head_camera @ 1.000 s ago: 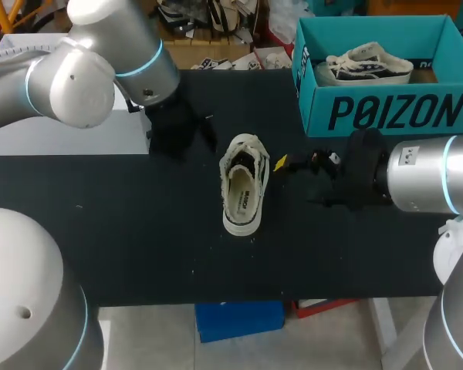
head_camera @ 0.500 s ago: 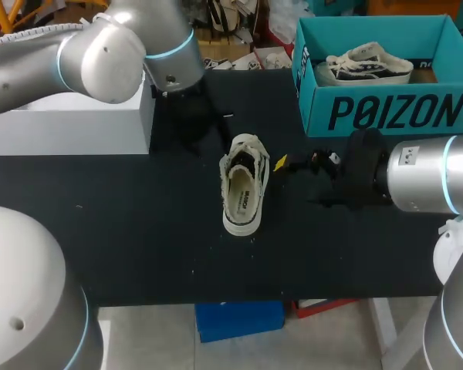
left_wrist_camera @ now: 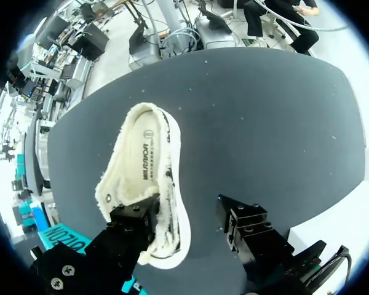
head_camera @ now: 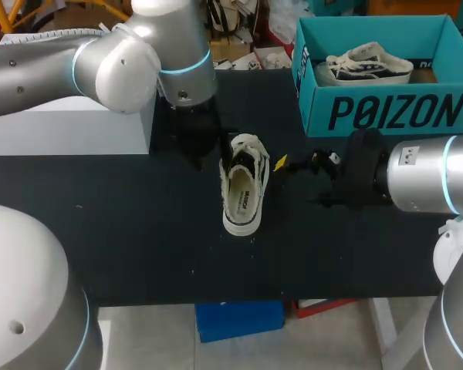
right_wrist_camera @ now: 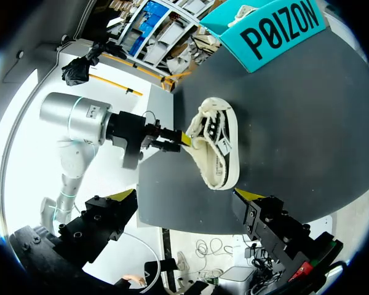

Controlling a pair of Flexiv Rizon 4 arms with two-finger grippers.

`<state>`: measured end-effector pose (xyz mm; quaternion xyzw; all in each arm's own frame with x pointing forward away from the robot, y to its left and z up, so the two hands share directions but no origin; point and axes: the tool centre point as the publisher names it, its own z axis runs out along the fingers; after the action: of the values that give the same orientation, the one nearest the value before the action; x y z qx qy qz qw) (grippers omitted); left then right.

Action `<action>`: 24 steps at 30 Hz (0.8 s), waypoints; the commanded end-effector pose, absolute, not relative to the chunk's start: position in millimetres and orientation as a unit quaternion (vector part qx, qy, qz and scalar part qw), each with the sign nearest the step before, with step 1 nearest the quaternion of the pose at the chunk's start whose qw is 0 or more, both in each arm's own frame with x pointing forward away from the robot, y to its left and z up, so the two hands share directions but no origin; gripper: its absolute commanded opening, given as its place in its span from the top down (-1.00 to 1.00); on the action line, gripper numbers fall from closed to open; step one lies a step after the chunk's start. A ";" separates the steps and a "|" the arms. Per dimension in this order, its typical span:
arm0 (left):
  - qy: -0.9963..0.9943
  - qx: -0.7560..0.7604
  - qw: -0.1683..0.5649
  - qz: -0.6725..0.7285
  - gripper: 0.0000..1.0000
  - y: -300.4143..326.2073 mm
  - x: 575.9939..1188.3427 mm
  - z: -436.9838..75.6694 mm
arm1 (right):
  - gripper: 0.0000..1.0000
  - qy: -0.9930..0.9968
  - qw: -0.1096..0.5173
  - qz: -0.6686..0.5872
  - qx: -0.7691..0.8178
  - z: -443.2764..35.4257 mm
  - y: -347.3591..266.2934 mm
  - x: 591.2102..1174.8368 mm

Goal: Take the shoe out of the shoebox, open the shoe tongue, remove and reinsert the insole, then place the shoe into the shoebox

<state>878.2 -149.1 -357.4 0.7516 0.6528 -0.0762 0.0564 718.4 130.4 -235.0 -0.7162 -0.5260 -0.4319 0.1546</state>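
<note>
A cream low-top shoe (head_camera: 243, 189) lies on the black table, its opening facing up and its insole showing (left_wrist_camera: 141, 166). My left gripper (head_camera: 222, 146) is at the shoe's far end, by the tongue. In the left wrist view that gripper (left_wrist_camera: 184, 212) is open, with one finger over the shoe's end and the other over bare table. My right gripper (head_camera: 297, 183) stands open just right of the shoe, with nothing between its fingers (right_wrist_camera: 184, 203). The shoe (right_wrist_camera: 216, 147) lies ahead of it. The teal shoebox (head_camera: 386, 112) stands at the back right.
A second shoe (head_camera: 366, 64) lies inside the shoebox. A white box (head_camera: 69, 123) stands at the table's back left, beside my left arm. Bare black table stretches in front of the shoe toward the near edge.
My left arm has swung to the right and its gripper has come up to the shoe's far end. The shoe and my right arm have not moved.
</note>
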 end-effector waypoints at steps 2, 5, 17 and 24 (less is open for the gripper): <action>0.655 0.751 0.056 -0.065 -0.19 -158.2 879.1 -367.5 | -1.00 -0.528 0.158 -0.432 -0.714 -233.8 126.2 717.1; 0.653 0.753 0.060 -0.052 -0.18 -160.9 880.8 -372.9 | -1.00 -0.528 0.158 -0.432 -0.714 -233.8 126.2 717.1; 0.656 0.752 0.058 -0.027 -0.07 -169.1 882.1 -401.8 | -1.00 -0.528 0.158 -0.432 -0.714 -233.8 126.2 717.1; 0.664 0.745 0.055 -0.029 0.14 -169.3 885.3 -406.6 | -1.00 -0.528 0.158 -0.432 -0.714 -233.8 126.2 717.1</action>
<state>882.8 -166.2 -401.9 0.7458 0.6631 -0.0297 0.0564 718.4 130.4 -235.0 -0.7162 -0.5260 -0.4319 0.1546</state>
